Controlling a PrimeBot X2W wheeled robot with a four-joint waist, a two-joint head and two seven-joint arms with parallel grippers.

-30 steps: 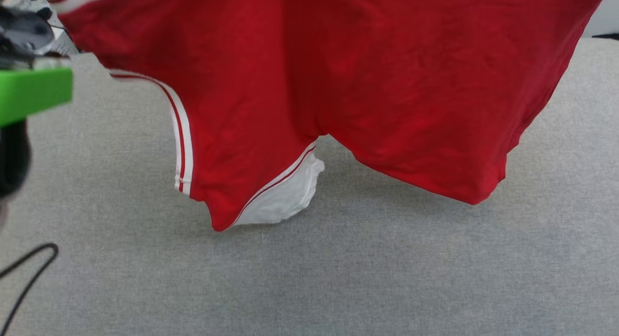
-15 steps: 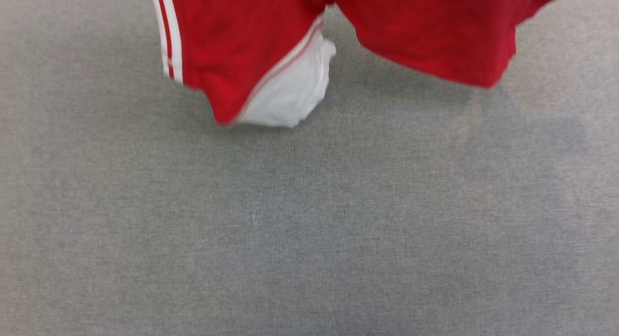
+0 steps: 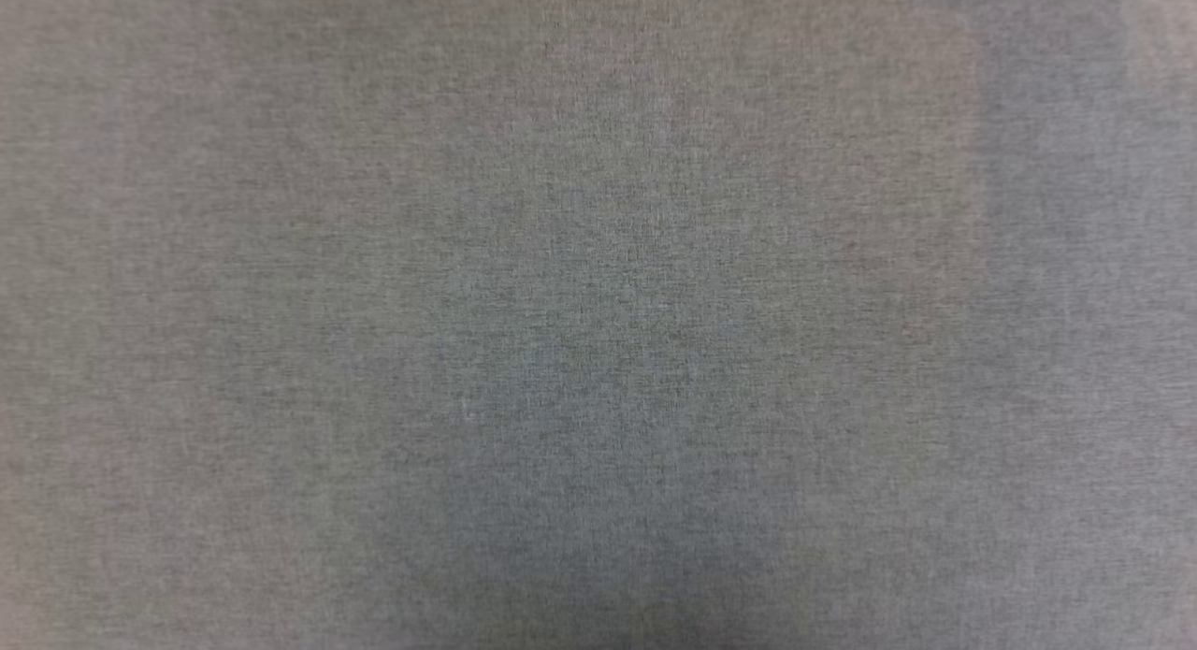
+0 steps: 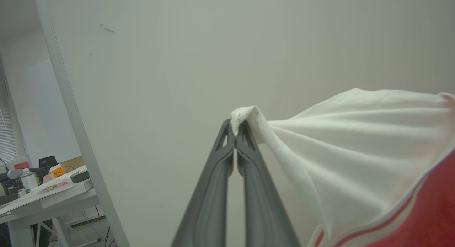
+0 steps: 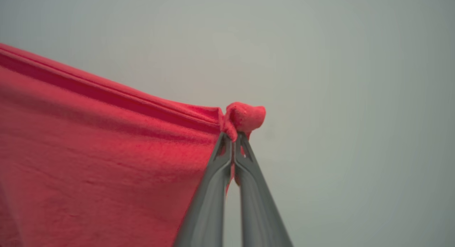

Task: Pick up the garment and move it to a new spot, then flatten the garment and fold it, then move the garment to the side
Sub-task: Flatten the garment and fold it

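Observation:
The garment is held up in the air by both arms. In the left wrist view my left gripper [image 4: 235, 128] is shut on a pinch of its white sleeve [image 4: 355, 140], which stretches away to the right down to the red striped trim and red body. In the right wrist view my right gripper [image 5: 234, 137] is shut on a bunched corner of the garment's red cloth [image 5: 106, 158], with the hem pulled taut to the left. Both pairs of fingers point up at a pale wall.
The head view looks straight down on the grey fabric table top [image 3: 598, 313]. In the left wrist view a white post [image 4: 78, 133] stands at the left, and behind it a cluttered desk [image 4: 46, 193] with boxes.
Over the last second the garment has slid up and out of the head view's top edge, the grey surface shifting with it. Both grips have stayed shut.

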